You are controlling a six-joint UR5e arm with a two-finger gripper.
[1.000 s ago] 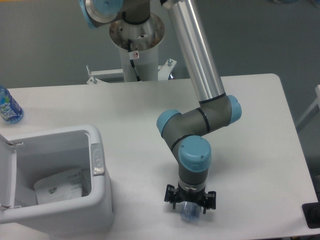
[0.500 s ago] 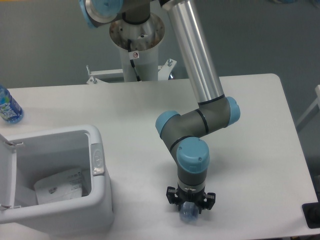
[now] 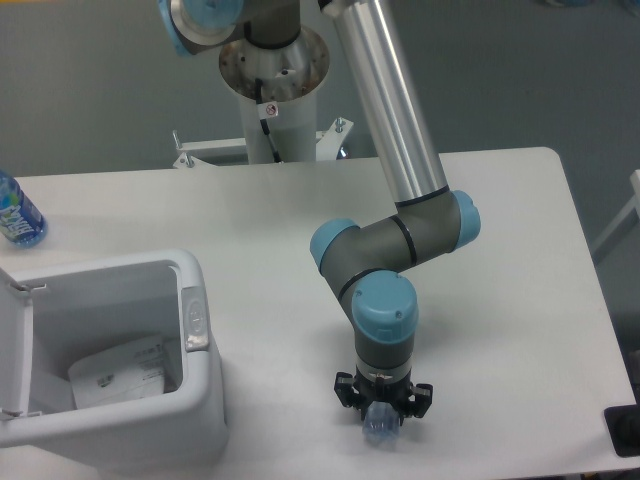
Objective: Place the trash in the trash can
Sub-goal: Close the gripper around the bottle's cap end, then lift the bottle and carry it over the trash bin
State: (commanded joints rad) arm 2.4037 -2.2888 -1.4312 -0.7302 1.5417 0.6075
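Trash is lying in two places: the white carton point(image 3: 118, 377) is already sitting inside the open trash can point(image 3: 195, 400), while the clear plastic bottle point(image 3: 380, 425) is resting near the front edge of the table point(image 3: 500, 300), directly beneath the gripper point(image 3: 382, 408). The arm is pointing straight down, its jaws standing either side of the bottle, though whether they are squeezing it I cannot tell. The trash can is standing well off toward the picture's left side.
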